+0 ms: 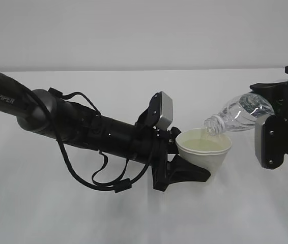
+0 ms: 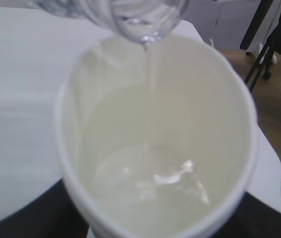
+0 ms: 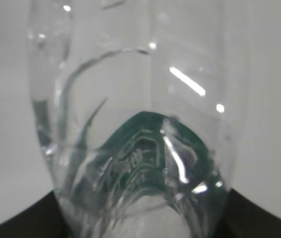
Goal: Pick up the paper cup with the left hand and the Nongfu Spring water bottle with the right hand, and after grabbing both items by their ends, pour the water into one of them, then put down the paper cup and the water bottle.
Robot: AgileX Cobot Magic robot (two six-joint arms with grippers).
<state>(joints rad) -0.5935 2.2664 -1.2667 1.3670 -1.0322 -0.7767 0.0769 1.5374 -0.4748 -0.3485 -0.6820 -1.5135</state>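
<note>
- Pouring step under way: right claw (image 1: 279, 109) holds the tilted Nongfu Spring water bottle (image 1: 238, 114), neck over the paper cup (image 1: 204, 151), water (image 2: 150, 64) streaming in
- Left claw (image 1: 182, 168) grips the cup above the counter (image 1: 57, 213)
- Next, judging: right the bottle, then set both down

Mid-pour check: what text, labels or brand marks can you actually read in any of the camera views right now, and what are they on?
"PIPER": white letters on the left arm, at the left edge of the exterior view.
Water bottle label: only a dark green band shows through the plastic in the right wrist view; any print on it is too blurred to read.
Paper cup: plain, no print visible.
</note>
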